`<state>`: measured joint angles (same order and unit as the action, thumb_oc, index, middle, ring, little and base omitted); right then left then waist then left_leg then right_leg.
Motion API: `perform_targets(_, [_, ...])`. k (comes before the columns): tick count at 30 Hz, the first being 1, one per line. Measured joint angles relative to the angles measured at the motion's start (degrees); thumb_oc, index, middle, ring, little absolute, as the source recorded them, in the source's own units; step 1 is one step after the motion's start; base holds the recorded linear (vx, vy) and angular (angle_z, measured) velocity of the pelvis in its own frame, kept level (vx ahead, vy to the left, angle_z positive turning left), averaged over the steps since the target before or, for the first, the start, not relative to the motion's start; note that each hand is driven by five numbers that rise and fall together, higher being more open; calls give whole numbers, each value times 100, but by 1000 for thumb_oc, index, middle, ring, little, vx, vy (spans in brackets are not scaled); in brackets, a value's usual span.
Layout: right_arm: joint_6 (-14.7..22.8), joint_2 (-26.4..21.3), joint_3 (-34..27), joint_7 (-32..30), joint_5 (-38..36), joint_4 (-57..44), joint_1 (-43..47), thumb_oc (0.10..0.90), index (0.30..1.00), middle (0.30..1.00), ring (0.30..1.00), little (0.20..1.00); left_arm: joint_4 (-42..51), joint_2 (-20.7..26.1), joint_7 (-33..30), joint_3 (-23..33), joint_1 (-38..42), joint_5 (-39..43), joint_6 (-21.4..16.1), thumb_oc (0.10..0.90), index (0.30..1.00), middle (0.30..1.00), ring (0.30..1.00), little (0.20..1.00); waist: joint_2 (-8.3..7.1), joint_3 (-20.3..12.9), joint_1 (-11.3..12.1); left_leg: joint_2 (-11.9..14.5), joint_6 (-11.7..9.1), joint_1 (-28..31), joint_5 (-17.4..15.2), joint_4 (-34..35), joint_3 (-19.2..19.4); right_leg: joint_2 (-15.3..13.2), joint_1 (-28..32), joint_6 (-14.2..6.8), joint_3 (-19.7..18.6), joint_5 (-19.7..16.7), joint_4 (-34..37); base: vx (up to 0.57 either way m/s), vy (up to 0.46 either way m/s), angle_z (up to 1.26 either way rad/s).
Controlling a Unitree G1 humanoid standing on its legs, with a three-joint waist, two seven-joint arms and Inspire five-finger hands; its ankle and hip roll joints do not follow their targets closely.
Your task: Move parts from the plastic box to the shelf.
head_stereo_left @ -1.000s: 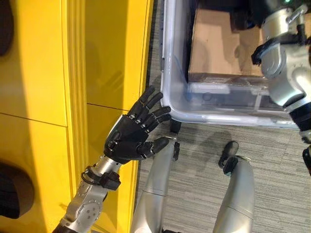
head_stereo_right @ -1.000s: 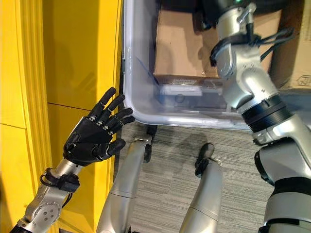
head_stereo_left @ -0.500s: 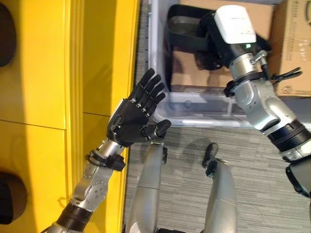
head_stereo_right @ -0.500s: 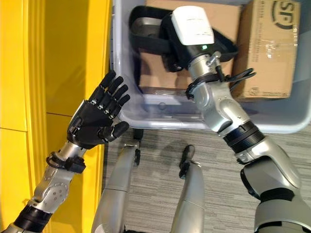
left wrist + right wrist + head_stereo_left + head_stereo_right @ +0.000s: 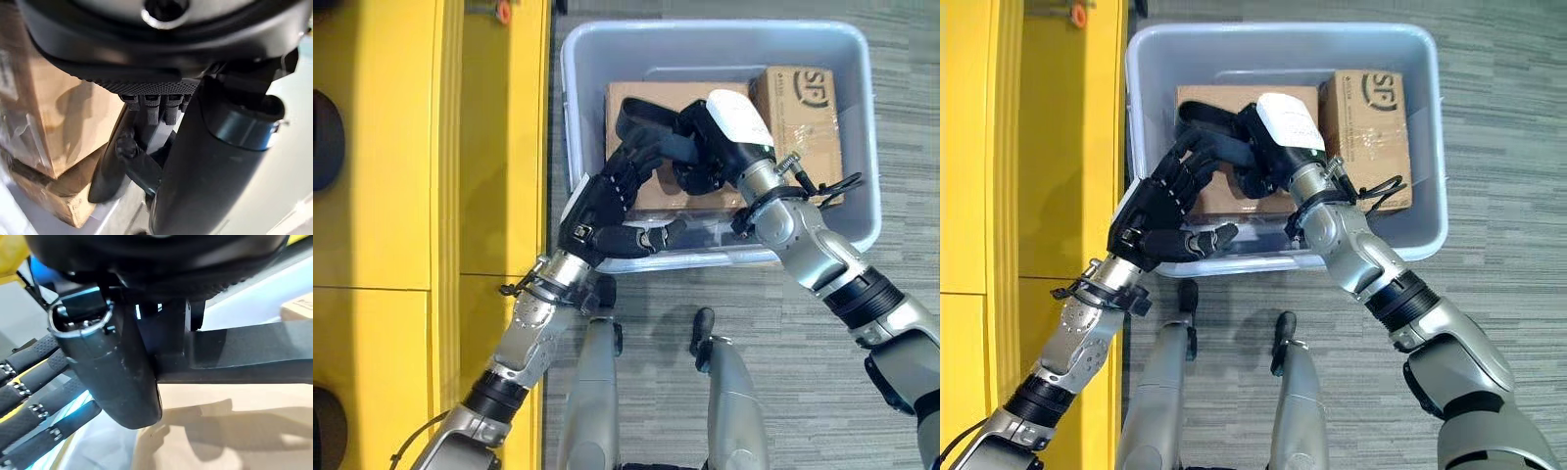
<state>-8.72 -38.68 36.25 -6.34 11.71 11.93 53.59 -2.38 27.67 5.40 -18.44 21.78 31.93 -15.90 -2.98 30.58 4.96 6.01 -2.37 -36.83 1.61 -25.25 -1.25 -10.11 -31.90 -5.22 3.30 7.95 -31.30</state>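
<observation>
A curved black part (image 5: pixel 644 119) is held over the brown cardboard box (image 5: pixel 651 196) inside the grey plastic box (image 5: pixel 705 31). My right hand (image 5: pixel 701 164), with its white cover, is shut on the part's right end; the part's flat black bar (image 5: pixel 254 355) runs past its thumb in the right wrist view. My left hand (image 5: pixel 594 213) reaches in over the box's near left corner, fingers (image 5: pixel 625 172) straight and near my right hand's thumb, thumb out to the side. The yellow shelf (image 5: pixel 411 196) runs along the left.
A second, taped cardboard box (image 5: pixel 803 113) fills the plastic box's right side. Dark round items (image 5: pixel 325 137) lie on the shelf's left edge. Grey carpet (image 5: pixel 901 117) surrounds the box, and a narrow gap separates box and shelf.
The camera has swung, so the whole box now shows. My left hand has left the shelf's edge and reached into the box towards the black part held by my right hand.
</observation>
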Motion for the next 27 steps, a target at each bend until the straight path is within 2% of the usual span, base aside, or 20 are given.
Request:
perform_targets(2, [108, -143, -18, 303, -67, -30, -96, 400, 300, 300, 300, 300, -89, 56, -119, -1, 44, -338, 54, 900, 1000, 1000, 1000, 1000, -35, -4, -40, 10, 41, 399, 74, 300, 73, 9, 364, -22, 3, -107, 276, 51, 0, -9])
perform_targets(3, [152, -298, -17, 552, -114, -83, -151, 400, 300, 300, 300, 300, -102, 78, -257, -6, 88, -672, 179, 900, 1000, 1000, 1000, 1000, -41, -5, -62, 33, 33, 695, 151, 560, 99, 34, 641, 21, 0, -185, 552, 104, -3, -13])
perform_targets(4, [155, -389, -16, 667, -131, -115, -206, 400, 300, 300, 300, 300, -112, 98, -284, -7, 103, -809, 261, 900, 1000, 1000, 1000, 1000, -43, -7, -71, 42, 31, 907, 184, 694, 122, 46, 853, -25, 1, -273, 724, 128, 22, -15])
perform_targets(6, [186, -724, -181, 966, -195, -551, -497, 400, 300, 300, 300, 300, 128, 450, -222, 106, -146, -1100, 294, 900, 1000, 1000, 1000, 1000, -51, -21, -30, 43, 5, 1407, 301, 1167, 180, 36, 1327, -45, 62, -405, 1178, 106, 39, -14])
perform_targets(7, [305, -1110, -350, 1152, -291, -955, -832, 400, 300, 300, 300, 300, 686, 955, -103, 536, -803, -1221, 127, 900, 1000, 1000, 1000, 1000, -38, -34, -23, 58, 11, 1731, 412, 1506, 254, 22, 1643, -82, 146, -566, 1515, 71, 27, -11])
perform_targets(9, [363, -1414, -499, 1268, -352, -1108, -1086, 400, 300, 300, 300, 300, 951, 1268, -49, 1055, -1332, -1207, 13, 900, 1000, 1000, 1000, 1000, 40, -63, -4, 49, 13, 1889, 414, 1610, 243, 15, 1863, -91, 214, -594, 1696, 146, 41, 4])
perform_targets(10, [367, -1661, -912, 1491, -409, -1149, -1529, 400, 300, 300, 300, 300, 1161, 1602, 65, 1883, -1853, -1204, -51, 900, 1000, 1000, 1000, 1000, 88, -79, 115, 31, -16, 2125, 444, 1788, 242, 1, 2103, -117, 269, -617, 1868, 216, 26, 12])
perform_targets(11, [359, -1779, -1176, 1666, -451, -1116, -1809, 400, 300, 300, 300, 300, 1207, 1832, 159, 2433, -2074, -1216, -53, 900, 1000, 1000, 1000, 1000, 114, -89, 204, 9, -3, 2293, 434, 1900, 241, -12, 2285, -122, 303, -620, 1995, 178, 9, 13])
perform_targets(14, [320, -2035, -1600, 2129, -529, -1090, -2168, 400, 300, 300, 300, 300, 1199, 1922, 111, 3324, -2172, -1382, -79, 900, 1000, 1000, 1000, 1000, 231, -163, 289, -55, -22, 2451, 453, 1988, 199, -71, 2566, -156, 418, -640, 2223, 115, -22, 16])
perform_targets(16, [348, -2280, -1789, 2683, -735, -1085, -2167, 400, 300, 300, 300, 300, 1212, 2369, 178, 3890, -2239, -1772, -236, 900, 1000, 1000, 1000, 1000, 276, -182, 363, -115, -22, 2656, 452, 2093, 203, -120, 2806, -183, 511, -656, 2354, 165, -24, 12])
perform_targets(18, [366, -2554, -1823, 3226, -918, -1147, -2198, 400, 300, 300, 300, 300, 1136, 2990, 406, 4130, -2360, -2187, -369, 900, 1000, 1000, 1000, 1000, 274, -205, 446, -127, -24, 3012, 449, 2249, 234, -133, 3115, -189, 562, -660, 2482, 136, -16, -1])
perform_targets(19, [447, -2701, -1890, 3444, -1033, -1192, -2276, 400, 300, 300, 300, 300, 1111, 3133, 399, 4214, -2427, -2342, -594, 900, 1000, 1000, 1000, 1000, 264, -474, 449, -140, -54, 2999, 384, 2281, 231, -161, 3166, -204, 623, -648, 2590, 141, -7, 0])
perform_targets(21, [488, -3137, -1898, 3761, -1234, -1458, -2191, 400, 300, 300, 300, 300, 1096, 3534, 496, 4226, -2457, -2334, -852, 900, 1000, 1000, 1000, 1000, 284, -601, 435, -148, -48, 3024, 371, 2291, 245, -149, 3260, -255, 677, -680, 2719, 100, -10, 3])
perform_targets(25, [471, -3295, -1898, 4216, -1659, -1888, -1645, 400, 300, 300, 300, 300, 1075, 3667, 1124, 3979, -2397, -2336, -959, 900, 1000, 1000, 1000, 1000, 192, -688, 282, -99, -55, 3212, 376, 2374, 266, -91, 3440, -252, 664, -704, 2847, 53, -17, -4])
perform_targets(27, [373, -3360, -1888, 4469, -1960, -2327, -1411, 400, 300, 300, 300, 300, 1108, 3678, 1496, 3723, -2041, -2323, -1091, 900, 1000, 1000, 1000, 1000, 185, -750, 186, -70, -68, 3234, 385, 2401, 275, -54, 3462, -233, 650, -745, 2904, 45, -11, -8])
